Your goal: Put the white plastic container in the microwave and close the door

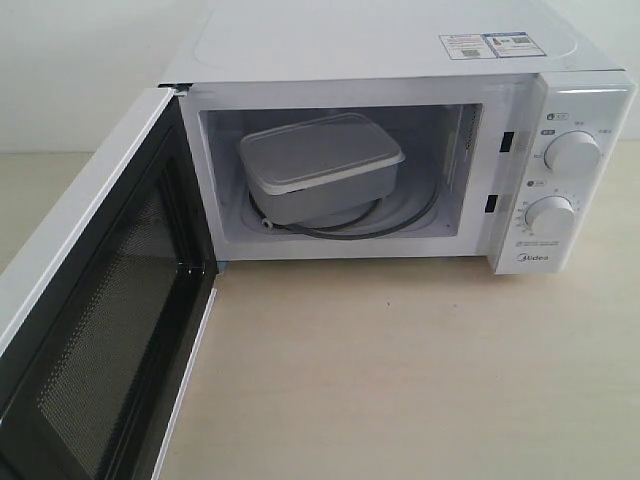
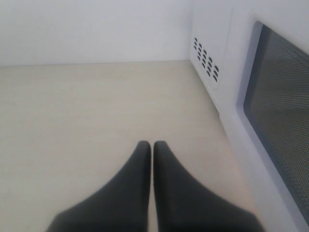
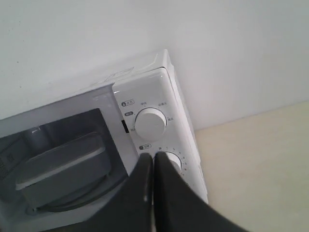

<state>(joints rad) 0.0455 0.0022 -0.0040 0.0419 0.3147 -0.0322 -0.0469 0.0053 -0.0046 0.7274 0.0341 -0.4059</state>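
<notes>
The white plastic container sits inside the microwave on the glass turntable, lid on, towards the cavity's left. It also shows in the right wrist view as the container. The door stands wide open at the left, dark mesh window facing inward. My left gripper is shut and empty above the table, just outside the door. My right gripper is shut and empty, in front of the lower dial. Neither gripper appears in the exterior view.
The light wooden table stretches in front of the microwave. Two round dials sit on the right control panel. Vent slots mark the microwave's side wall. A white wall runs behind.
</notes>
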